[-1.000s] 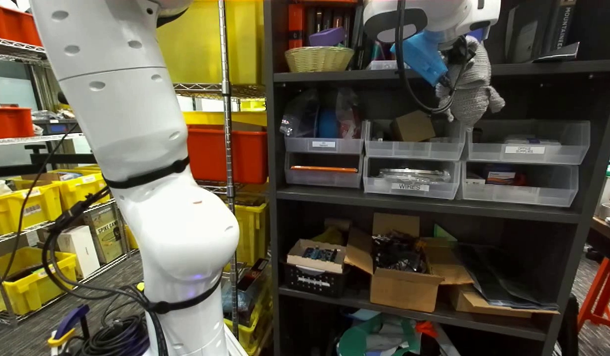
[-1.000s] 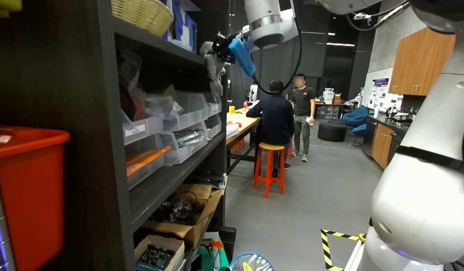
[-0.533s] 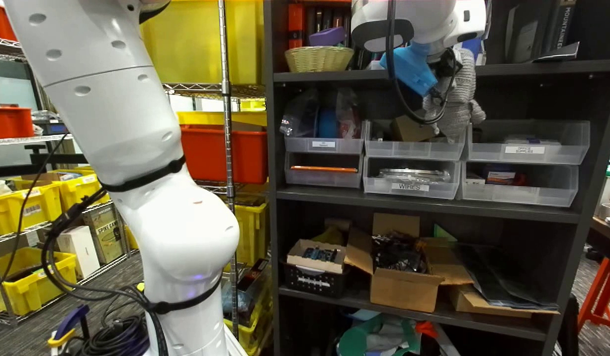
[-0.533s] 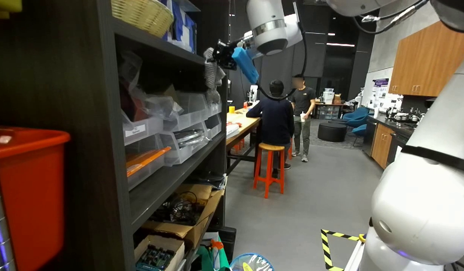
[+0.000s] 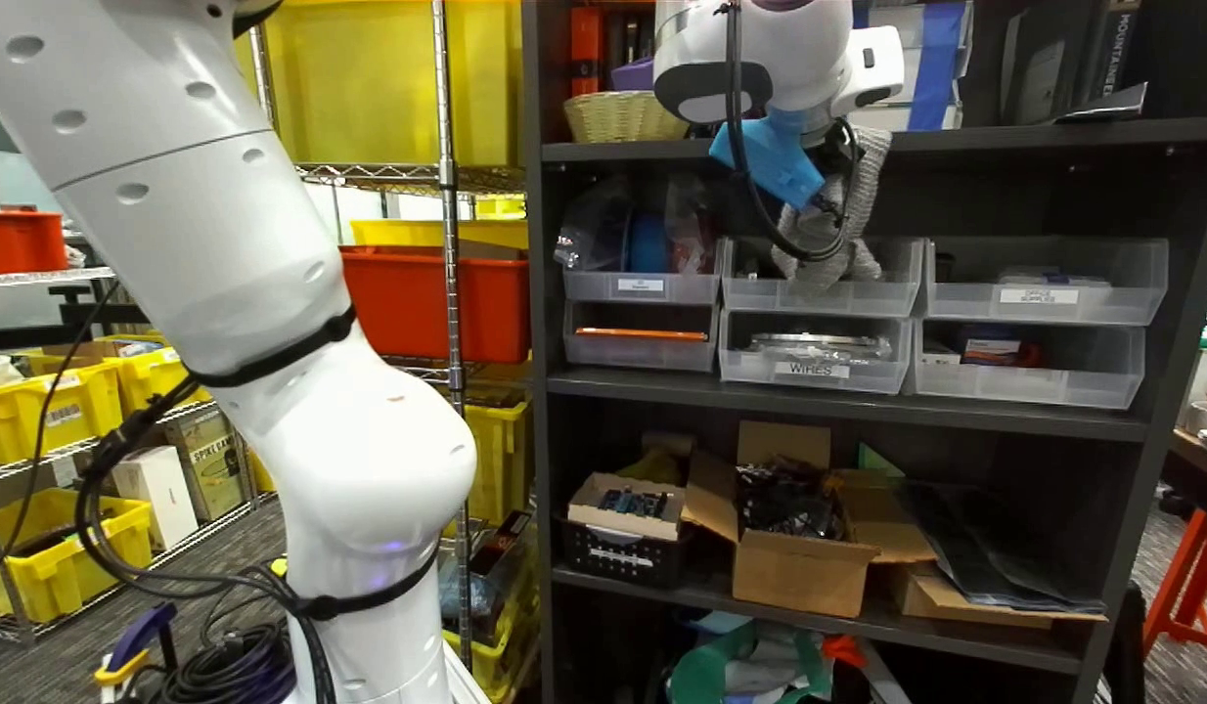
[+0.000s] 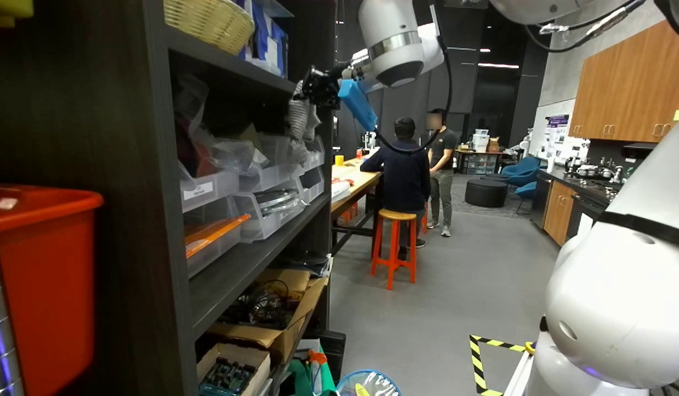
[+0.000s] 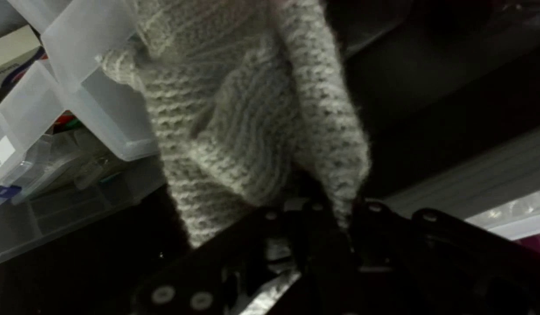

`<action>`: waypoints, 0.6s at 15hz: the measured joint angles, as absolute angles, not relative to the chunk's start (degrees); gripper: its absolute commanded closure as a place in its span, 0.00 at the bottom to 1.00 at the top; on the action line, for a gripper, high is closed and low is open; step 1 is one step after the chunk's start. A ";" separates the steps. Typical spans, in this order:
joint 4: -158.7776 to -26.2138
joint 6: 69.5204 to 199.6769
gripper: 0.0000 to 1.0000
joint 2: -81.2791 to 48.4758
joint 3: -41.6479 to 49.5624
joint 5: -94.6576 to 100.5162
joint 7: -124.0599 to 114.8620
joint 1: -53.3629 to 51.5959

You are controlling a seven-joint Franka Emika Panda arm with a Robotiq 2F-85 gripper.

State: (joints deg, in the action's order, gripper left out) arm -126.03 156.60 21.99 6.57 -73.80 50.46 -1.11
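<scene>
Claw (image 7: pixel 313 210) clenched on gray knitted toy (image 7: pixel 252 122). WIRES bin (image 5: pixel 750 371): plastic-wrapped coils (image 5: pixel 821 345). Cardboard box (image 5: pixel 799 575): black cables (image 5: pixel 787 504).

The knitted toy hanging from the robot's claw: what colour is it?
The knitted toy is grey with ribbed rows, clearest in the wrist view.

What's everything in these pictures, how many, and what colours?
Knitted toy: one, grey, held by the hand
Bookcase: one, dark grey, in both exterior views
Clear bins: six, see-through, in the bookcase
Basket: one, pale yellow, above the bins
Cardboard boxes: at least two, brown, below the bins
Tubs: many, yellow or red, on wire racks
Long table: one, pale wood, beyond the bookcase
Stool: one clearly seen, orange-red, by the table
People: two, dark clothes, by the table
Chairs: at least two, blue, far back
Robot arm: one, white, in both exterior views
Block: one, blue, near the hand
Hand: one, black, shut on the toy
</scene>
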 measured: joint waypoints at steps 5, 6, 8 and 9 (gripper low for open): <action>-130.17 156.46 0.97 24.67 5.29 -73.78 53.18 -2.24; -130.87 156.32 0.97 25.16 5.26 -73.78 53.73 -2.39; -132.04 156.11 0.97 26.21 5.27 -73.80 54.61 -2.44; -132.48 156.07 0.97 26.78 5.39 -73.83 54.90 -2.43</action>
State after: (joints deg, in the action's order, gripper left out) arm -132.48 156.07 26.78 5.39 -73.83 54.90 -2.43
